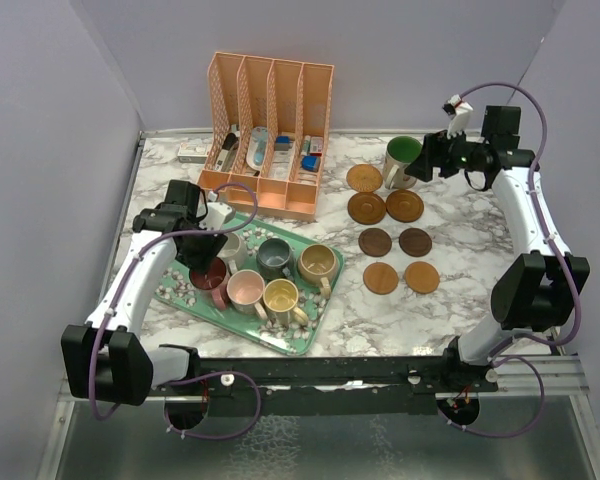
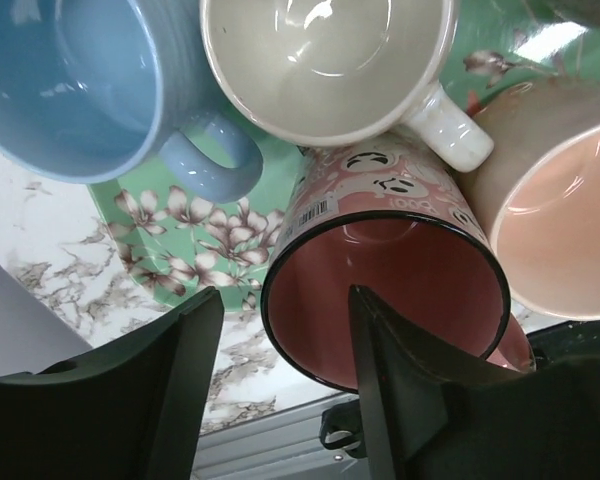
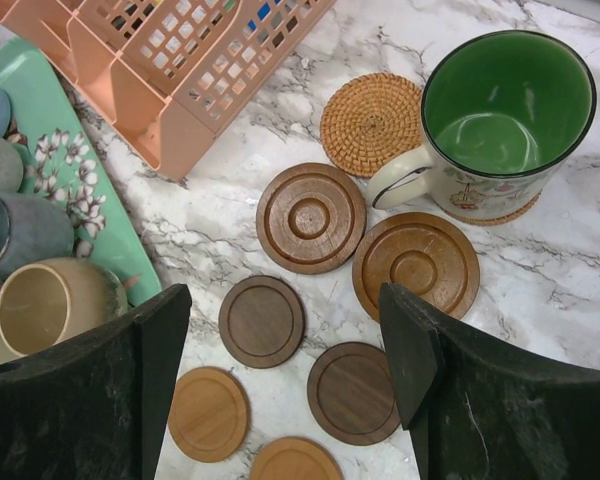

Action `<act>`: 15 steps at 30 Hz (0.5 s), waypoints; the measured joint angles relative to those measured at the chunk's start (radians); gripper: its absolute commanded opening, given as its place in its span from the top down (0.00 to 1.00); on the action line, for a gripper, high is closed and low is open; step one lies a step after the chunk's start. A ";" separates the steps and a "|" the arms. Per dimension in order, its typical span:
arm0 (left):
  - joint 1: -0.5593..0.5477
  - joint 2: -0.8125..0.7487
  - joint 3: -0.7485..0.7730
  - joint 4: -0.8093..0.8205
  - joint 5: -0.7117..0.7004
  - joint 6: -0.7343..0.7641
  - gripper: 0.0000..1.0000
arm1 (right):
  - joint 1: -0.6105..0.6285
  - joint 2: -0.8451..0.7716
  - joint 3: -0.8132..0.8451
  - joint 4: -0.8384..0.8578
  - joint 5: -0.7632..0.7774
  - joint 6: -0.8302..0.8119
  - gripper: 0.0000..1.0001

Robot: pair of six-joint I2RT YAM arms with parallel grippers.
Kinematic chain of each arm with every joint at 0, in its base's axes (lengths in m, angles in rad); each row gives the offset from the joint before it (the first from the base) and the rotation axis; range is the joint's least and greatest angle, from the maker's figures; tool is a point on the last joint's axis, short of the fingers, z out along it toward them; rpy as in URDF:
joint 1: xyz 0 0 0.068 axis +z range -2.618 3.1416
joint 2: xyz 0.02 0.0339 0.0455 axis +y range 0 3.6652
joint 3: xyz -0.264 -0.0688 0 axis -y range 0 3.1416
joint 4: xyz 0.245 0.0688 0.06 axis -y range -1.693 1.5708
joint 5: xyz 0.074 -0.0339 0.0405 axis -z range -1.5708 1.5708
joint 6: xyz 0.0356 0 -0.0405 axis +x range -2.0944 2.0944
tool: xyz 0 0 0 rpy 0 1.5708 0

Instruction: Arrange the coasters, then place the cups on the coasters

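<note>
Marble-topped table [image 1: 460, 300]. Left side: green floral tray [image 3: 40, 100] carrying seven cups [image 1: 273, 258] packed close together: blue mug [image 2: 60, 80], cream mug [image 2: 320, 60], maroon mug [image 2: 410, 270], pink mug [image 2: 570, 220], plus grey-blue, tan and yellow ones toward the tray's right and near end. Left gripper [image 2: 283, 300] sits low over the tray's left end, fingers apart and straddling the maroon mug's rim, one outside the wall and one over the opening. Gaps show on both sides of the wall, so nothing is clamped. Right side: seven bare coasters [image 1: 381, 277] lying in pairs from near to far. The farthest is a woven disc [image 3: 370, 122], the rest wooden, light to dark brown. Eighth coaster [image 3: 515, 212] lies under the green mug [image 3: 505, 100] at far right, its handle toward the woven disc. Right gripper [image 3: 283, 310] hangs just beside the green mug, fingers wide apart, holding nothing. Far centre: peach slotted organiser [image 1: 270, 130] with small items inside.
</note>
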 measured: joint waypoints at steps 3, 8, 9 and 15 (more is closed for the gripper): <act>0.006 0.000 -0.033 0.003 -0.001 0.004 0.51 | 0.000 0.000 -0.005 0.000 -0.002 0.000 0.23; 0.014 0.000 -0.079 0.004 -0.009 0.004 0.55 | 0.000 0.000 -0.014 0.005 -0.005 0.000 0.23; 0.016 0.000 -0.084 0.003 -0.010 0.004 0.56 | 0.000 0.000 -0.016 0.006 -0.006 0.000 0.23; 0.026 -0.003 -0.098 0.007 -0.021 0.002 0.70 | 0.000 0.000 -0.020 0.007 -0.013 0.001 0.23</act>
